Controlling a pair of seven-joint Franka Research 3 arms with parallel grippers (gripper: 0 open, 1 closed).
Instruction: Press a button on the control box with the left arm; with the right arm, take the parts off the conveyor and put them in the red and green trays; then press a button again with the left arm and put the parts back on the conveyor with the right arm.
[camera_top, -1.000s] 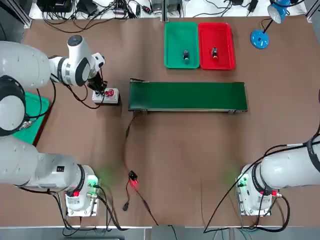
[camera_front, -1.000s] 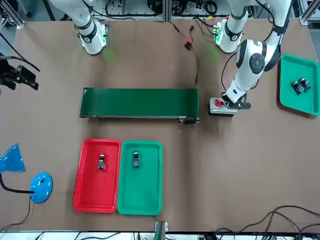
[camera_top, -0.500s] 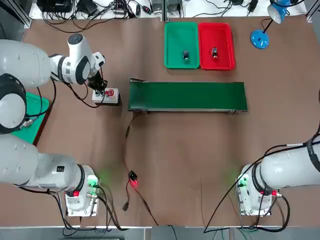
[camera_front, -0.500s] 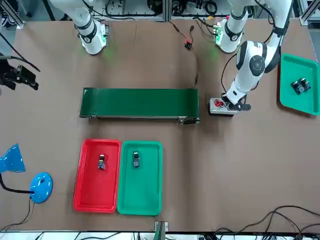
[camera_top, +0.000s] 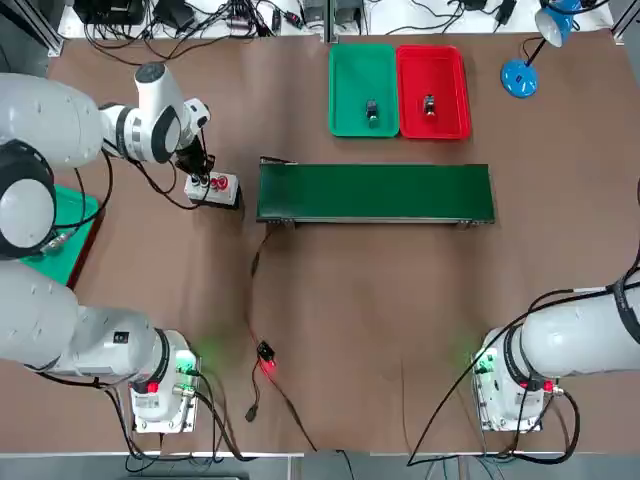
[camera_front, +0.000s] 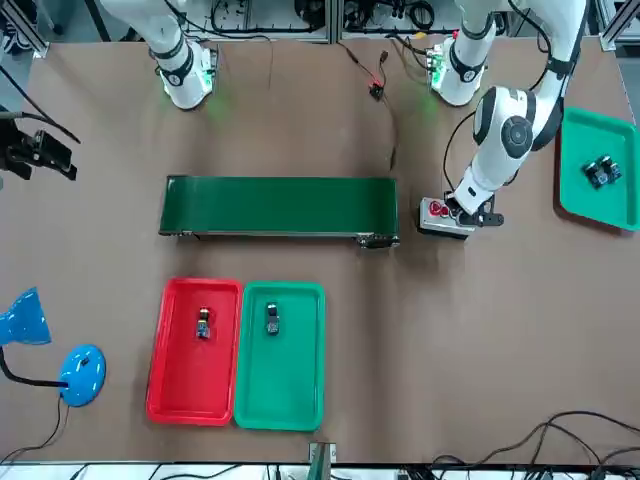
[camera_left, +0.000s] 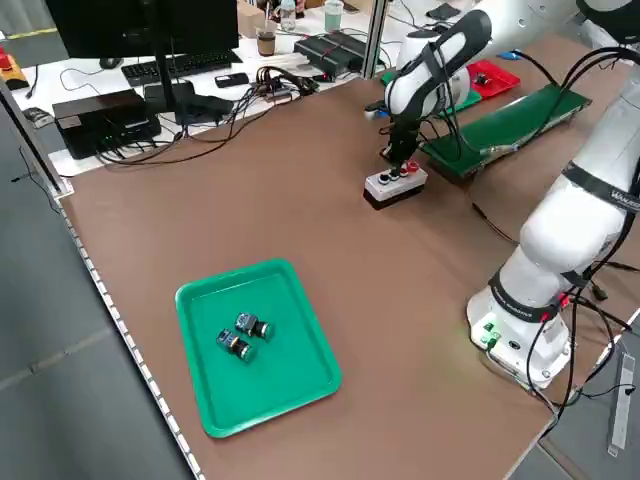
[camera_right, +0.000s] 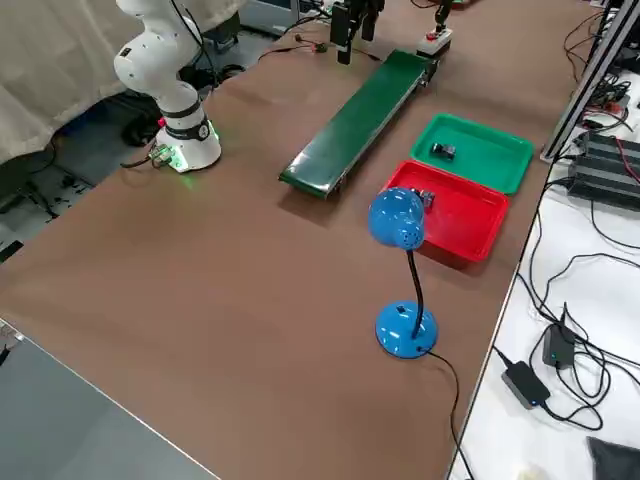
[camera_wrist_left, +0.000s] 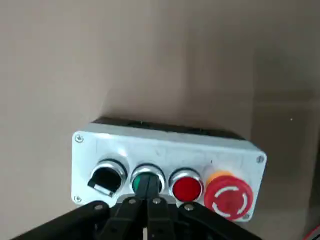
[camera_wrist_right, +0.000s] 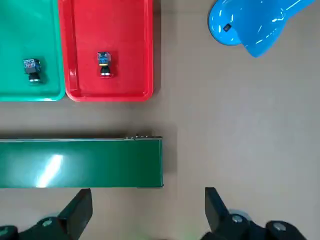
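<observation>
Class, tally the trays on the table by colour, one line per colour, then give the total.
Green trays: 2, one beside the red tray, one at the table's left edge
Red trays: 1
Total: 3 trays

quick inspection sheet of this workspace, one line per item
surface: brown table.
job's things: control box beside the bare conveyor; one part in the green tray, one part in the red tray.
clutter: blue lamp; second green tray holding two parts.
grippers: left gripper shut, tips at the green button; right gripper open, empty, high over the conveyor's end.
cables: black lead from the conveyor to a red-lit plug.
surroundings: benches with electronics and wiring.
</observation>
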